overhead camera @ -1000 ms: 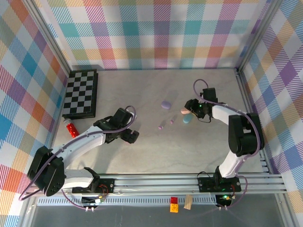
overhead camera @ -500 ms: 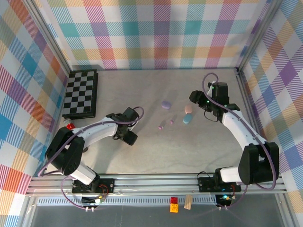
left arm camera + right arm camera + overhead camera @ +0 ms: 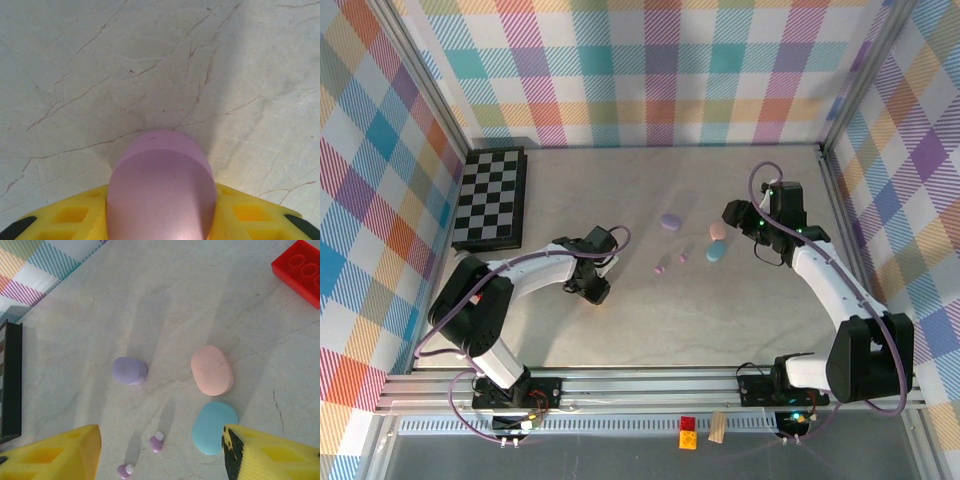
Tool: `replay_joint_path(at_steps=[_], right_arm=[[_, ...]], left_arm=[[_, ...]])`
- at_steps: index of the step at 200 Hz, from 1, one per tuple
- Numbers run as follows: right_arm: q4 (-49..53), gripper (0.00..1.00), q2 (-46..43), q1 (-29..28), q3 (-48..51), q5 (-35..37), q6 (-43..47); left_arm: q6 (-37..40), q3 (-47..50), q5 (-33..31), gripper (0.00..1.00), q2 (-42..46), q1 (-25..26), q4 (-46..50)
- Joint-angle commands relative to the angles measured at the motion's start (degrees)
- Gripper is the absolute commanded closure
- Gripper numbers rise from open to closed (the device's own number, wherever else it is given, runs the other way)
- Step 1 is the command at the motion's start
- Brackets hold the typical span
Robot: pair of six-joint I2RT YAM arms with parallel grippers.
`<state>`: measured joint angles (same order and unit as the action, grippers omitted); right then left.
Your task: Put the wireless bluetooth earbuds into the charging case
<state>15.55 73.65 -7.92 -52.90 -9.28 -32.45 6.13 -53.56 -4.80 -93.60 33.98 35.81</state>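
Two lilac earbuds with white tips (image 3: 156,442) (image 3: 122,470) lie loose on the marble table; they also show in the top view (image 3: 683,257) (image 3: 660,269). A lilac case (image 3: 129,370), a pink case (image 3: 212,369) and a blue case (image 3: 213,427) lie shut around them. My right gripper (image 3: 161,460) hangs open above them, and in the top view it (image 3: 738,220) sits just right of the pink case (image 3: 717,232). My left gripper (image 3: 161,220) is shut on a mauve pebble-shaped case (image 3: 160,170), low over the table left of the earbuds (image 3: 595,288).
A black-and-white chessboard (image 3: 492,197) lies at the back left. A red studded block (image 3: 300,269) sits beyond the pink case. Checked walls close in the table on three sides, and a metal rail (image 3: 650,385) runs along the front.
The left jaws have closed from wide open onto the mauve case. The right arm has drawn back to the right, away from the pink and blue cases.
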Motion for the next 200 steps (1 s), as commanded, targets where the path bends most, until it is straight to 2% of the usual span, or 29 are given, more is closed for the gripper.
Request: replay_joint_path(at_steps=[1,31,56,99,144,171,200], right_arm=[[1.5,0.35,-2.1,0.2,1.0,-2.1,0.9],[1.8,0.35,-5.0,0.2,3.3,-7.1,2.0],[3.1,0.35,-8.1,0.2,4.9,-12.0,1.9],[3.4,0.35,-12.1,-2.0,6.1,-22.3,-1.2],[4.3,0.33,-12.6,-11.0,4.5,-23.0,-2.5],[5.0,0.32,-10.2,-16.3,1.6,-22.1,-2.5],[3.7,0.31,-6.7,-19.3,-0.4,-22.1,-2.9]], left_arm=[[-0.3,-1.4,0.7,0.62,2.5,-0.5,-0.7],[-0.3,-1.3,3.1,0.62,8.1,-0.5,-4.3],[1.6,-0.3,7.7,0.62,12.7,-0.5,-10.0],[6.6,5.2,16.7,0.63,18.8,0.0,-28.3],[15.4,10.8,25.8,0.64,22.6,2.9,-44.5],[19.3,11.4,28.6,0.64,23.0,3.8,-47.4],[22.1,10.9,30.6,0.64,22.6,4.9,-47.5]])
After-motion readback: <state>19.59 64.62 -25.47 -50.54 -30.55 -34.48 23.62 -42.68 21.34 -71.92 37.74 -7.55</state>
